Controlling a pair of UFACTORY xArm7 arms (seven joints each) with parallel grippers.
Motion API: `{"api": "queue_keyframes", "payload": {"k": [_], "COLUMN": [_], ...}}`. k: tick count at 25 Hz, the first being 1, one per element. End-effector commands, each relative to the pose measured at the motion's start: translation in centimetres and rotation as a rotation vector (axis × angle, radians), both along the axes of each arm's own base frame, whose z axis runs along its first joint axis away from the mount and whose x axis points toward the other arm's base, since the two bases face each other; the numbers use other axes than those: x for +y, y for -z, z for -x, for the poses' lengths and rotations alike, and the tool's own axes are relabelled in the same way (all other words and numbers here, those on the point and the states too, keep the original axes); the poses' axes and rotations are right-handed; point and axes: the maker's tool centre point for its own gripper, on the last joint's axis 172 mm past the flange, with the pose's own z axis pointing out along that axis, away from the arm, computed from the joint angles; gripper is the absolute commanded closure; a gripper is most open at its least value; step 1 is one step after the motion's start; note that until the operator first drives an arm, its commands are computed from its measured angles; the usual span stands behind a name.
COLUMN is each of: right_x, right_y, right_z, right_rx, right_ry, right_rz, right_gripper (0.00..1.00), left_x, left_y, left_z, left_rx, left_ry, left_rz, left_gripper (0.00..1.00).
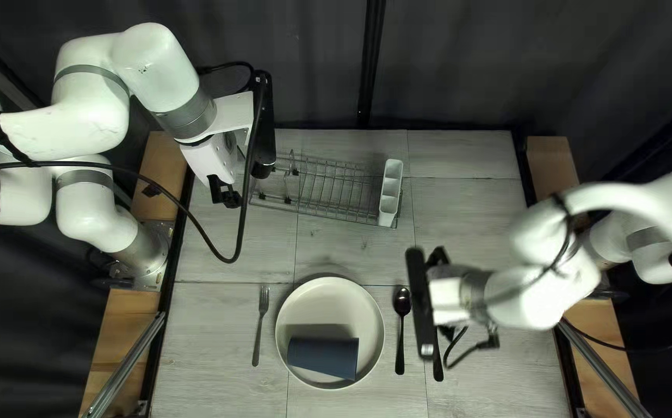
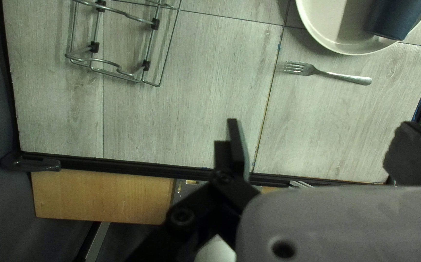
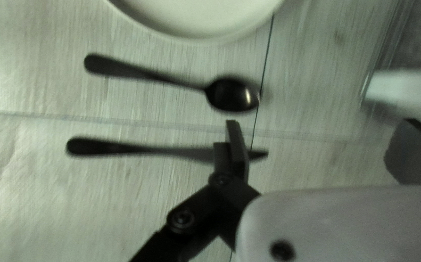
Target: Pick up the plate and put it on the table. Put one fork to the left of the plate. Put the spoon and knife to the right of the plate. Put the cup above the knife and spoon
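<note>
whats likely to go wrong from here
The cup lies on its side on the plate, so it might roll or drag the plate when grasped. My open right gripper is over the knife side, so lowering it here could knock the knife or nearby spoon askew.

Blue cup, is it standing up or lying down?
Lying down: the cup stretches sideways across the plate in the top left view, its side facing up.

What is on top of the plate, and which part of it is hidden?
A dark blue cup lies on its side on the plate. The patch of plate directly beneath the cup is covered, and the cup's inside cannot be seen.
</note>
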Motion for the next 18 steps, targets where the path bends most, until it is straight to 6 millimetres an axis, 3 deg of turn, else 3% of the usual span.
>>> {"api": "queue_keyframes", "payload": {"k": [1,7,18], "right_x": [0.6,3.2,3.8], "right_y": [0.3,3.6,6.2], "right_z": [-0.3,-3.6,-8.9], "right_rx": [-0.008,-0.065,-0.242], "right_ry": [-0.016,-0.134,-0.356], "right_rz": [0.004,0.050,0.099], "right_gripper": [0.00,0.00,0.00], "left_x": [0.0,0.0,0.0], "left_y": [0.0,0.0,0.0], "left_z": [0.0,0.0,0.0], "left_rx": [0.000,0.000,0.000], "left_ry": [0.000,0.000,0.000], "left_rz": [0.000,0.000,0.000], "left_gripper": [0.00,0.00,0.00]}}
